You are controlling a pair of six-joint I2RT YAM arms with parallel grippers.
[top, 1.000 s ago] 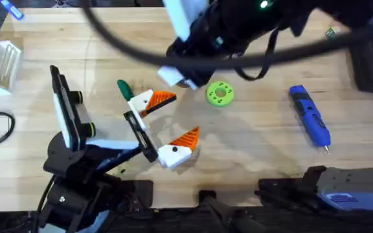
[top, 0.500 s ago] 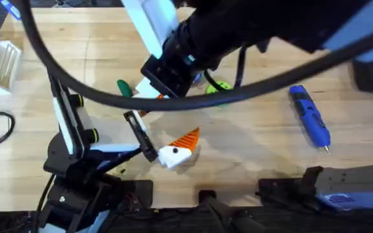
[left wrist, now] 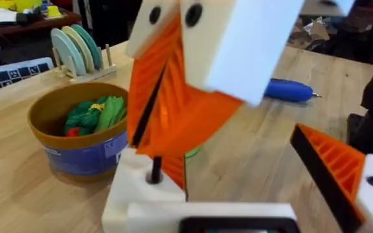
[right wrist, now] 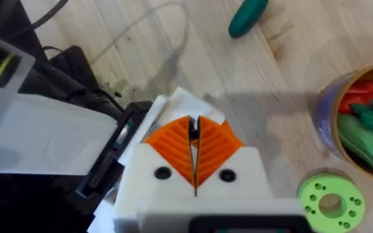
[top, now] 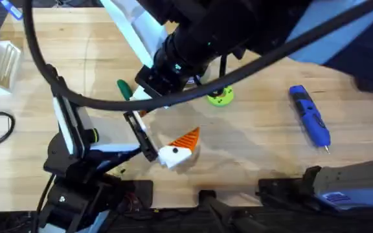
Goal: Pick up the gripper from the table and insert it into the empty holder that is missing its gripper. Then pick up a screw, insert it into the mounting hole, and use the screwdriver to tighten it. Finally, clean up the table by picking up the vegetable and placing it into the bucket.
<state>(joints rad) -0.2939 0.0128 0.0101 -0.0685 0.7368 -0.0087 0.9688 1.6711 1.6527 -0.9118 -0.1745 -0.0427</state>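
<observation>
Right jaws are closing pad to pad on a small dark screw (left wrist: 155, 169) – that is my reading of the pin – and holding it upright with its tip at a hole in the white holder (left wrist: 141, 202). The right gripper (right wrist: 193, 139) is hanging directly over that mount. The left gripper (top: 162, 124) is keeping its jaws apart beneath. The screwdriver (top: 309, 116) is lying well off to the side. A slight tilt is threatening to jam the screw, and letting go too soon risks it toppling onto the table.
</observation>
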